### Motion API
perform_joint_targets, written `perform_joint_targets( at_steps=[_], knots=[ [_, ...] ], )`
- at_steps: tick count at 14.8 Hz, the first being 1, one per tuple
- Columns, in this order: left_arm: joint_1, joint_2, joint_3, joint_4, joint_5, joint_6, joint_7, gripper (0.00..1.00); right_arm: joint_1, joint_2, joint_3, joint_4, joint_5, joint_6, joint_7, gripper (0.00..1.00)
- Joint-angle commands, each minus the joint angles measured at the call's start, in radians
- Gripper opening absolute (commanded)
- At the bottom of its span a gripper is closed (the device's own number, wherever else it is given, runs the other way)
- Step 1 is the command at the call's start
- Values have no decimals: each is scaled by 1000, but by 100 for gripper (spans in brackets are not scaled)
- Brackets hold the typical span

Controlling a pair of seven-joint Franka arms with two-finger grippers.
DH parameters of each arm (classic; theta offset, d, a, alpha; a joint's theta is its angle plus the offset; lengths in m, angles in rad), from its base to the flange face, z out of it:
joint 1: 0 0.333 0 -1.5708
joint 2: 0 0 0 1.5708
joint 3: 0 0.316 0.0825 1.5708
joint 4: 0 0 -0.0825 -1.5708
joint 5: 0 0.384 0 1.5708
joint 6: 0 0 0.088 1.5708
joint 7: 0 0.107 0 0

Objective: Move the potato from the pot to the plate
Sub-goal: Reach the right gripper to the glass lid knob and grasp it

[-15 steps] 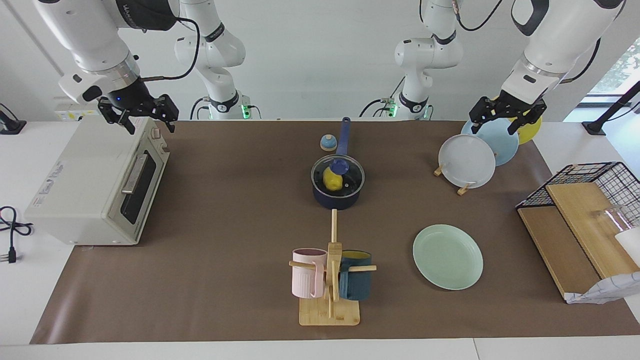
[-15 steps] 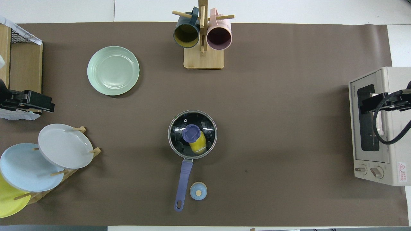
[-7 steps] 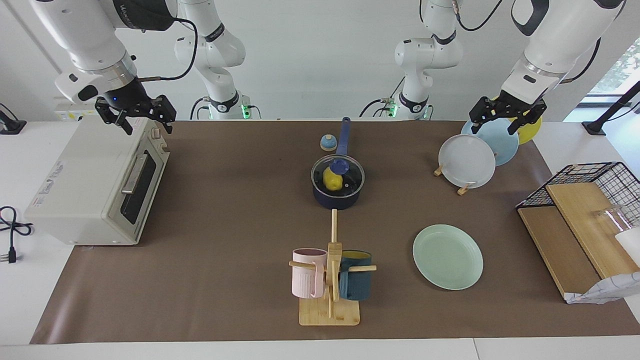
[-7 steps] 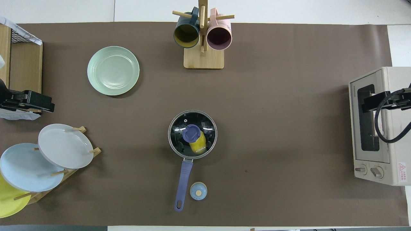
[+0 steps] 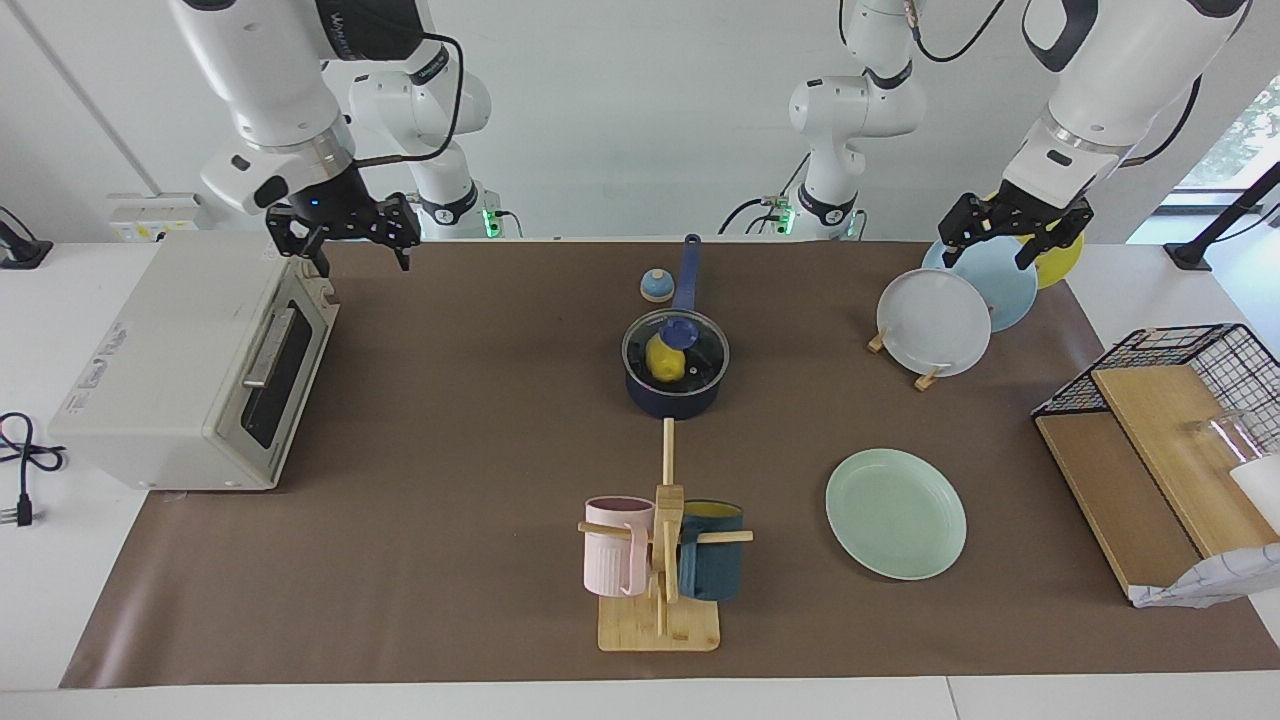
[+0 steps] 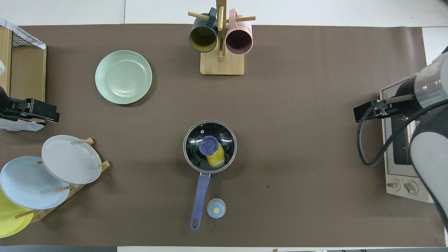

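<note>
While the small bright yellow lumpy potato (image 5: 665, 359) sits inside the dark navy saucepan with the long blue handle, the pot (image 5: 676, 385), a round glass lid with a blue knob (image 5: 677, 345) covers it, and nothing has hold of either. The pot stands near the middle of the brown table mat (image 5: 450, 420), its handle pointing toward the robots, with a small blue-and-tan dome-shaped timer (image 5: 656, 285) just beside the handle. The pale mint-green round plate (image 5: 895, 513) lies bare, farther from the robots than the pot and toward the left arm's end of the table, well apart from it. A wooden mug stand (image 5: 660, 570) with a pink mug and a dark teal mug stands farther from the robots than the pot. The right gripper (image 5: 345, 232) hangs in the air with its fingers spread and empty, over the mat's edge beside the cream toaster oven (image 5: 190, 365). The left gripper (image 5: 1010, 232) hovers open and empty near the wooden rack of upright plates (image 5: 940, 320) and waits. The task appears to be at its opening step, the reach toward the pot; the next move likely calls for lifting the lid by its knob and setting it aside before the potato can be taken.
</note>
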Motion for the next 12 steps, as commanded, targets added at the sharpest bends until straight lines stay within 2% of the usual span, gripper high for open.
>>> perform_joint_targets(
  at_steps=[1,3,7,9,10,12],
  knots=[
    [9,-14,-5,-10,12,-14,14,100,-16,130,126,138,-1,-46,130,100],
    [9,-14,-4,-10,12,-14,14,100,7,187,238,163,-20,-29,281,100],
    [9,-14,-5,-10,12,-14,14,100,130,288,392,208,-149,55,588,100],
    [9,-14,-5,-10,12,-14,14,100,177,326,410,200,-154,147,729,100],
    [9,-14,-4,-10,13,-14,15,100,226,349,410,192,-172,201,760,100],
    [9,-14,-5,-10,12,-14,14,100,247,371,410,131,-220,261,771,100]
  ],
)
